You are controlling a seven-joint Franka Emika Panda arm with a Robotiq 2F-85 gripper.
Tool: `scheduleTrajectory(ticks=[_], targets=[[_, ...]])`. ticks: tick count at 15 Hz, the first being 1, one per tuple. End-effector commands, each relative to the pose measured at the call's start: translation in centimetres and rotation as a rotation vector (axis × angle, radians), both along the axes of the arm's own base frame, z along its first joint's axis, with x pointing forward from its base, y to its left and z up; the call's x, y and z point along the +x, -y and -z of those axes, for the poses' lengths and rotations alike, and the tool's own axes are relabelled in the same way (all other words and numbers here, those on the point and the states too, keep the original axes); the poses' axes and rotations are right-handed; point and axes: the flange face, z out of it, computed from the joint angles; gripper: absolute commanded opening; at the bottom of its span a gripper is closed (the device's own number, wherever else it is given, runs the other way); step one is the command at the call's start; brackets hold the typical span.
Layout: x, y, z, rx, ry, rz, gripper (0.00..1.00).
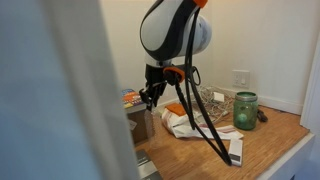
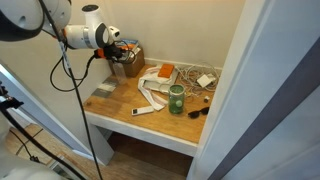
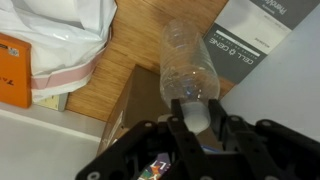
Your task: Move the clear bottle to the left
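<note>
End effector (image 3: 193,128) was clamped on the capped neck of the clear bottle (image 3: 188,60), jaws either side of the white cap. The bottle's body hung below, over the edge of an open cardboard box (image 3: 140,100) and the wooden counter (image 3: 105,75). Could not tell whether its base touched anything. Bottle can be made out in both exterior views.

Step in hand, judged: setting it down. The grip sat high on a slim, light bottle, so it could swing. Best to keep it upright, go slowly, clear the box wall before lowering, seat the base flat on bare wood, then release.

Around:
- white plastic bag (image 3: 60,25)
- orange pack (image 3: 12,70)
- grey booklet (image 3: 255,35)
- green jar (image 2: 177,98), well apart across the counter

Box and bag looked the likeliest obstructions. Robot cables (image 1: 200,115) draped near the clutter.
</note>
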Motion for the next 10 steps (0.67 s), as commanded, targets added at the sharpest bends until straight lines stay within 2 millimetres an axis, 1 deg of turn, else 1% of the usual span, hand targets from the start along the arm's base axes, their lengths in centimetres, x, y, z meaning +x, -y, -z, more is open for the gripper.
scheduleTrajectory(ticks=[1,10], targets=[[1.0,-0.9,0.7,0.011,0.011,0.058,0.08],[1.7,-1.9,2.1,0.013,0.014,0.144,0.08]])
